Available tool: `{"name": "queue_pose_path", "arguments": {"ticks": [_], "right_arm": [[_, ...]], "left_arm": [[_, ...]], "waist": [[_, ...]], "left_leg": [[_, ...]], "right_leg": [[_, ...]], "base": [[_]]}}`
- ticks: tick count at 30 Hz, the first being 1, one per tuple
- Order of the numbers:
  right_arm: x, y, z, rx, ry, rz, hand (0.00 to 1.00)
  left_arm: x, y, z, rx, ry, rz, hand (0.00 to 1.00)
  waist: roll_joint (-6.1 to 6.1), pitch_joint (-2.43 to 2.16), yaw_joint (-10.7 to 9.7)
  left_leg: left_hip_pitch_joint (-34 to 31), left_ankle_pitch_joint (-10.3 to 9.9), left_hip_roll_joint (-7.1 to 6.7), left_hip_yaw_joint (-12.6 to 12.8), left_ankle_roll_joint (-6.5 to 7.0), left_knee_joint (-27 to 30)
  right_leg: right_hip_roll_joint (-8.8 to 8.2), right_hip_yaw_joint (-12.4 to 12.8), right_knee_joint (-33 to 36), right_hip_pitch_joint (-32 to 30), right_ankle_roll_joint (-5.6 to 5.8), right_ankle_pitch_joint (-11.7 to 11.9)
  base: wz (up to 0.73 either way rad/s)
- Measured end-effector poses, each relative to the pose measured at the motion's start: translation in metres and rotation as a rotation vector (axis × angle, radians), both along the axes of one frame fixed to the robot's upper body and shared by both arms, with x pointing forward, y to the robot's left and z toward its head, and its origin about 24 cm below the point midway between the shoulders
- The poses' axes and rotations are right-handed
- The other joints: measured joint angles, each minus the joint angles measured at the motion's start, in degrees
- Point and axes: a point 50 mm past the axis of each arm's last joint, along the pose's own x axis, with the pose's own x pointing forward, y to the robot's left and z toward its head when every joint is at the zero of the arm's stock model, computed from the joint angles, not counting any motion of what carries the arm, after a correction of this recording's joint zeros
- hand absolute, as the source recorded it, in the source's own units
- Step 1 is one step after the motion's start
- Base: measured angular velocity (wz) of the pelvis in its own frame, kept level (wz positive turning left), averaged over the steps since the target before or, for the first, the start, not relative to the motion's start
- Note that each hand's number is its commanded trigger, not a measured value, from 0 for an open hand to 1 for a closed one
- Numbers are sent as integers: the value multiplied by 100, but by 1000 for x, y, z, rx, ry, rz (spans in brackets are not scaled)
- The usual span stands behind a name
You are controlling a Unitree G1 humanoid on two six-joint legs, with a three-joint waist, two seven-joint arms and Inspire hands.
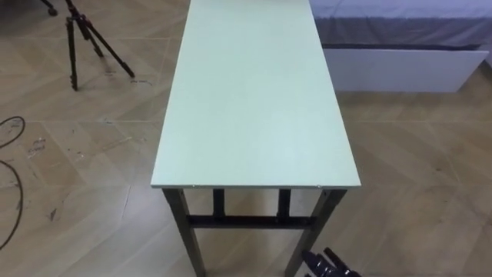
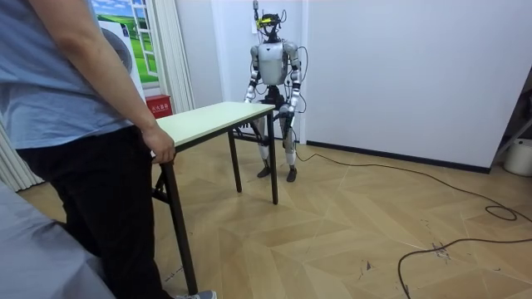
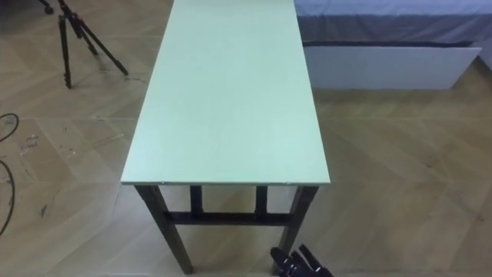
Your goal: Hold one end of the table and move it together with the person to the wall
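Note:
A long table with a pale green top and black legs runs away from me, its near short end just in front of me. Low at the picture's bottom edge, by the table's right leg, my right hand hangs below the top with its dark fingers relaxed, holding nothing. In the room view I stand upright at one short end of the table with both arms down, and my left hand hangs by my hip. A person in a blue shirt stands at the other end, one hand resting on that end's edge.
A black tripod stands on the wooden floor to the table's left. A bed with a white frame lies to the right. Dark cables trail over the floor. A red box sits by the curtain.

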Motion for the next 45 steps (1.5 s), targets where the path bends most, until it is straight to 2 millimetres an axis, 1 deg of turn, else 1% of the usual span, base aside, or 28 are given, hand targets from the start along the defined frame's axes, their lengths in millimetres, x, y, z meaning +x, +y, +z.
{"name": "queue_pose_path", "arguments": {"ticks": [2,6,10,11,15,20,24,29,31,33,35,40,42,45], "right_arm": [[2,5,6,22,-44,18,0],[10,18,16,84,-119,59,0],[14,32,23,156,-168,95,0],[15,37,25,175,-179,113,0],[18,50,37,242,-231,140,0],[23,52,40,285,-251,128,0],[24,51,41,303,-260,115,0],[29,50,44,307,-279,111,0],[33,50,49,317,-301,109,0],[40,50,58,335,-346,102,0],[43,50,62,349,-363,92,0],[47,47,63,343,-362,75,0],[51,43,64,328,-360,57,0],[55,41,65,312,-356,45,0]], "left_arm": [[3,-6,6,-49,-46,14,0],[18,-17,20,-154,-139,25,0],[29,-27,30,-205,-199,6,0],[31,-31,34,-215,-220,-13,0],[45,-39,52,-254,-310,-48,0],[56,-47,68,-312,-382,-56,0],[58,-52,71,-342,-393,-60,0],[61,-51,77,-370,-412,-48,0],[64,-50,82,-375,-433,-46,0],[68,-47,87,-374,-465,-37,0],[70,-45,89,-373,-476,-26,0],[74,-38,91,-405,-488,41,0],[78,-32,94,-407,-506,74,0],[81,-25,95,-391,-522,99,0]], "waist": [[-9,-7,-21],[-35,-9,-31],[-30,-8,-12],[-25,-5,-12],[-23,0,-9],[-28,0,-26],[-28,-1,-37],[-25,-2,-16],[-25,-2,-8],[-26,-1,5],[-27,0,10],[-60,30,-18],[-65,65,-20],[-59,72,-35]], "left_leg": [[-13,0,4,83,0,0],[-33,0,1,76,0,-2],[-7,0,2,96,0,-3],[-2,0,3,138,0,-4],[6,0,1,156,0,-7],[7,0,3,156,0,-7],[8,0,5,157,0,-3],[18,0,6,157,0,7],[28,0,6,156,0,7],[73,1,6,155,1,4],[103,1,7,154,1,-8],[102,1,5,143,1,-19],[88,1,2,123,1,-19],[75,1,3,128,1,-17]], "right_leg": [[-1,13,2,-30,0,0],[-8,23,12,-60,0,1],[3,106,16,-61,0,1],[2,127,19,-65,0,1],[2,145,32,-76,1,2],[1,139,58,-81,1,2],[1,140,64,-82,1,2],[-2,139,76,-82,1,2],[-2,141,78,-81,0,2],[-1,143,80,-67,-2,3],[1,148,80,-42,-2,3],[-1,151,87,-42,-2,4],[-3,141,86,-34,-2,4],[-2,130,83,-34,-2,4]], "base": [[-4],[-1],[-9],[-6],[-2],[0],[0],[0],[0],[0],[0],[0],[0],[0]]}}
